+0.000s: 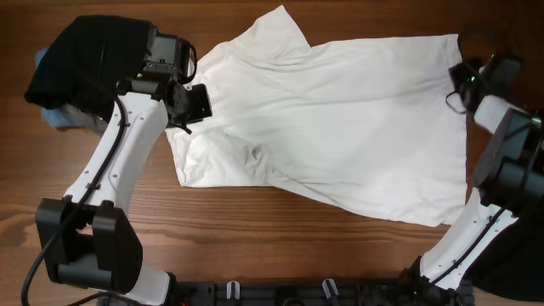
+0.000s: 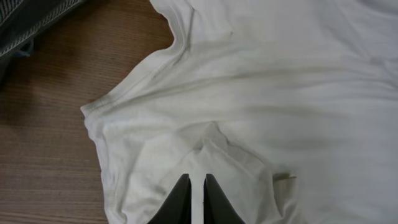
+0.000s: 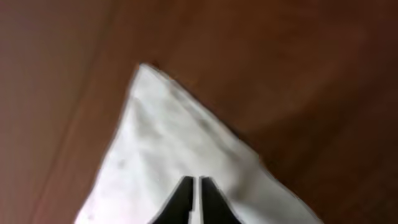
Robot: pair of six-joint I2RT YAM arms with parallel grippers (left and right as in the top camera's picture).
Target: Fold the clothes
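Observation:
A white T-shirt (image 1: pixel 340 127) lies spread across the wooden table, with a small pucker left of its middle. My left gripper (image 1: pixel 197 104) is over the shirt's left edge. In the left wrist view its fingers (image 2: pixel 198 180) are closed, and folds of white shirt (image 2: pixel 261 93) lie below them. My right gripper (image 1: pixel 465 78) is at the shirt's far right edge, just below the corner. The right wrist view is blurred. There the fingers (image 3: pixel 194 182) are closed above the white cloth (image 3: pixel 155 137), whose pointed corner lies ahead of them.
A pile of dark clothes (image 1: pixel 85 59) sits at the back left over a blue item (image 1: pixel 59 119), and also shows in the left wrist view (image 2: pixel 31 18). Bare wood (image 1: pixel 280 238) runs along the front of the table.

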